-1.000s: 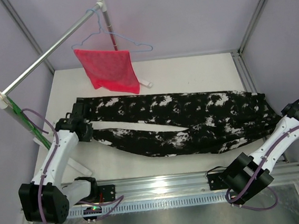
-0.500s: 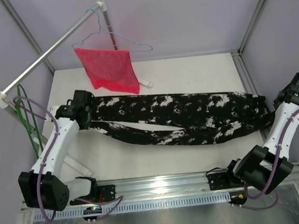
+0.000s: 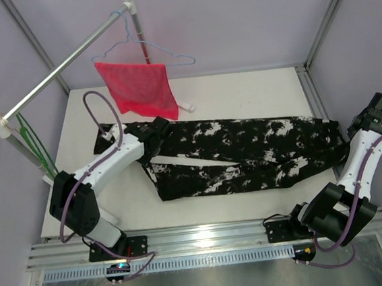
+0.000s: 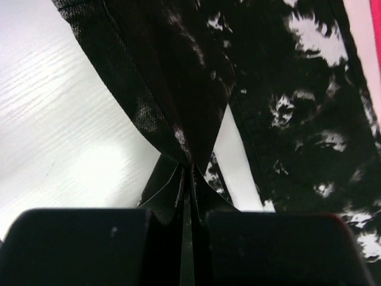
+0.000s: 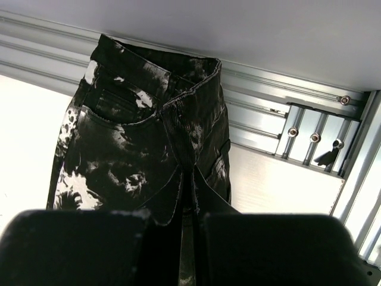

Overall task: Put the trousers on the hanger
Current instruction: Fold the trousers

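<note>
**Trousers (image 3: 246, 152) stretched across the table between both grippers.**
Left gripper (image 4: 190, 171) pinches leg fabric and right gripper (image 5: 190, 179) pinches the waistband. The green hanger (image 3: 34, 143) is well apart, to the left gripper's left.

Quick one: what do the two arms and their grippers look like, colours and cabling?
Both arms alike: the left arm and right arm have white links, chunky black joints and a purple cable looping alongside. The left gripper and right gripper are blocky and matte black.
</note>
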{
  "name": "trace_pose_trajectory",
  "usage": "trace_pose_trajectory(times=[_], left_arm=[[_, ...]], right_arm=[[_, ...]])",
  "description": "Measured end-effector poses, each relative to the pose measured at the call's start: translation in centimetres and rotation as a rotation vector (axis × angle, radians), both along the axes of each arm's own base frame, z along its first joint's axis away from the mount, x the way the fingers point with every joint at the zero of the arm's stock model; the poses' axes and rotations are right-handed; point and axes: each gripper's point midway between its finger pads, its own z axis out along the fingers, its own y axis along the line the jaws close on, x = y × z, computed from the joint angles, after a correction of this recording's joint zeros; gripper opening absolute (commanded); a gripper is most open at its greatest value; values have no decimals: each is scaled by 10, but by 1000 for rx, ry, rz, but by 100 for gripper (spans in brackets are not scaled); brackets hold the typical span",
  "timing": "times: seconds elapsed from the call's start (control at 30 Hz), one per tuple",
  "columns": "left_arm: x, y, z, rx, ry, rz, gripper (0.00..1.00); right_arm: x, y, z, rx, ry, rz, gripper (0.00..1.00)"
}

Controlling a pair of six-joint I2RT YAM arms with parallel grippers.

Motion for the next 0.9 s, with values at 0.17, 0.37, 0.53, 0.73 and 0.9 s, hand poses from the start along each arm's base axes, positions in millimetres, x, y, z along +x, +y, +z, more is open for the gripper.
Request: trace_pose_trajectory(times=[0.17, 0.37, 0.53, 0.73, 0.9], left_arm=[[11, -14, 0, 31, 21, -22, 0], [35, -1, 17, 52, 0, 39, 0], [54, 43, 23, 47, 1, 176, 0], [62, 73, 13, 62, 55, 265, 0], [78, 75, 8, 57, 77, 290, 0]], right_arm=[[2, 1, 2, -8, -4, 15, 4], [-2, -2, 2, -21, 24, -2, 4], [-5, -10, -1, -15, 69, -42, 4], [0, -17, 7, -25, 64, -66, 4], [6, -22, 9, -28, 55, -69, 4]])
